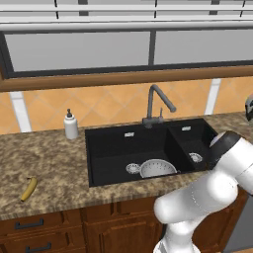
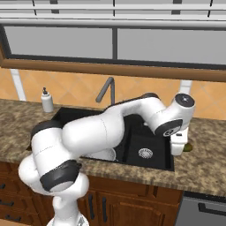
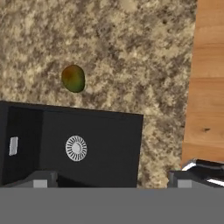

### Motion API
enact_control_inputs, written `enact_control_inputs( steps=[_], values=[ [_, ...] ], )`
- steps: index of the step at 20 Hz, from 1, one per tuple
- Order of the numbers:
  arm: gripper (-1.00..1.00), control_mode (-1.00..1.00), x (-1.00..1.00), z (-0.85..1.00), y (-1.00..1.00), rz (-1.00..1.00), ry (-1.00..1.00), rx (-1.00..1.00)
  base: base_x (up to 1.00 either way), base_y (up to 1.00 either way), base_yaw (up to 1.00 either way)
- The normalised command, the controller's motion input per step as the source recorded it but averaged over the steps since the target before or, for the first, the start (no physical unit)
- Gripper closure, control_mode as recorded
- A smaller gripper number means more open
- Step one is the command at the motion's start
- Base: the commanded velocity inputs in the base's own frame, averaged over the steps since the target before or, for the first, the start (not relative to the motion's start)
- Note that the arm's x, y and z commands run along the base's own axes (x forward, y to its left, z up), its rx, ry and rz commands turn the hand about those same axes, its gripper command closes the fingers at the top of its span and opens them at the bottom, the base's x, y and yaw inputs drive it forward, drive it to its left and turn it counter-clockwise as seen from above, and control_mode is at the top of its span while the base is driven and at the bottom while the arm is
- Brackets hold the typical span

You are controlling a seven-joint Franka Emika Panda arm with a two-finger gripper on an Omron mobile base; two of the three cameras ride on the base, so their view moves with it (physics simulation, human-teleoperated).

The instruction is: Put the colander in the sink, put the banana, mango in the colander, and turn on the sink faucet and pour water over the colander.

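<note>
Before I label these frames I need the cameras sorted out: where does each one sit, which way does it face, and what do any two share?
Left base view: behind the arm on its left, looking forward and down at the sink, colander, banana and sink faucet; white arm at lower right.
Right base view: behind on its right, facing the same sink; the arm crosses from lower left.
Hand view: on the hand, looking down at the mango on the counter; end effector tips at bottom.
Shared: both base views show sink, faucet and soap dispenser.
</note>
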Motion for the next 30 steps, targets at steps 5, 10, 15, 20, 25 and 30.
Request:
enact_control_inputs(
  steps=[5,10,15,20,25,30],
  values=[
    [-1.0,-1.0,0.41,-0.24,-0.3,0.15,0.14,0.0,0.0,0.0,0.0],
    [-1.0,-1.0,0.33,-0.34,-0.31,0.08,0.03,0.0,0.0,0.0,0.0],
    [-1.0,-1.0,0.26,-0.34,-0.3,0.07,0.0,0.0,0.0,0.0,0.0],
    [-1.0,-1.0,0.11,-0.16,-0.41,0.09,0.0,0.01,0.0,0.0,0.0],
    [-1.0,-1.0,0.24,-0.05,-0.19,0.09,0.0,0.0,0.0,0.0,0.0],
    [-1.0,-1.0,0.44,-0.29,0.0,0.07,0.0,0.0,0.0,0.0,0.0]
  ],
)
